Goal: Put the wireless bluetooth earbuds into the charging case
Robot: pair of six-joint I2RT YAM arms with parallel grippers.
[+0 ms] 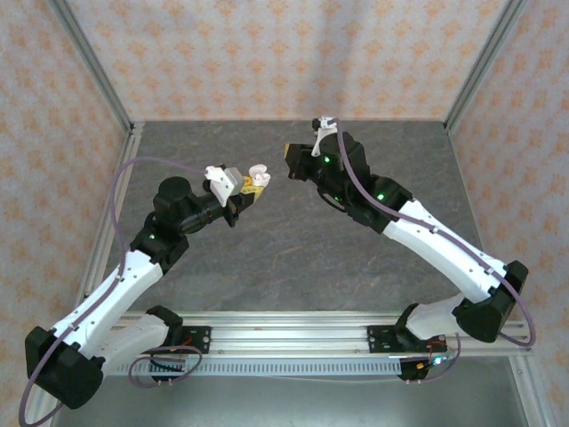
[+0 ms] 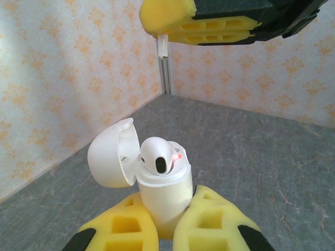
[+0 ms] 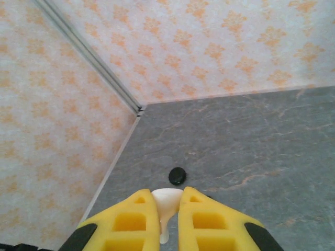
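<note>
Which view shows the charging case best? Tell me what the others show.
Left wrist view: the charging case sits close and central, lid open, a white earbud seated, pinched by the left gripper. The top external view gives a small white shape at that gripper's tip.

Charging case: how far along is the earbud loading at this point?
Done: one white earbud sits in the open charging case, which the left pincer holds off the table. In hand: the right pincer is shut on a second white earbud, near the case. Left: seating it and closing the lid. A small black item lies on the table, possibly another earbud to load.
</note>
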